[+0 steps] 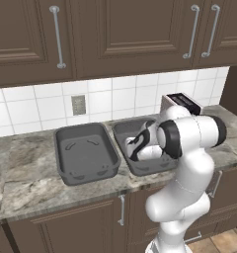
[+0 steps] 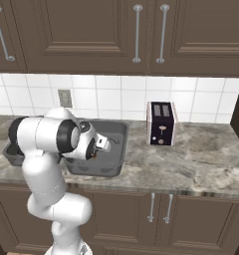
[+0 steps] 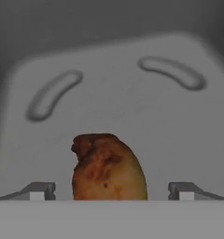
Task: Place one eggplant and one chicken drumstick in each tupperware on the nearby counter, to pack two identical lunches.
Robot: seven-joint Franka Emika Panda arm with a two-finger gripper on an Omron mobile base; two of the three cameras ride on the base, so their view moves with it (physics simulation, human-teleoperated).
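Dark brown wall cabinets [image 1: 115,34] with silver handles are seen above a white tiled backsplash [image 1: 120,96], in which a grey wall outlet [image 1: 78,105] is set. Below, a grey-beige marbled counter [image 2: 191,164] is carried on matching brown base cabinets [image 2: 161,214].

A white robot arm [image 1: 187,168] is bent over the counter, its wrist lowered into the right-hand one of two dark grey tubs. The left tub [image 1: 86,153] and the right tub [image 1: 123,129] are placed side by side, close together, with their long sides running away from the counter's front edge. Nothing can be made out inside the left tub from the left base view. A black toaster [image 2: 161,123] with pale pinkish sides is stood upright to the right of the tubs, near the backsplash.

In the hand view, the grey floor of the right tub [image 3: 114,107], marked with two curved grooves, is looked down on. A chicken drumstick [image 3: 107,170], reddish-brown and golden, is seen lying on that floor between the fingertips [image 3: 39,191] of the hand [image 3: 111,192]. Its long axis is pointed away from the camera, toward the top of that view, with its darker, rougher end farthest off. The fingers are spread wide apart, with a clear gap on each side of the drumstick, so it is not clamped.
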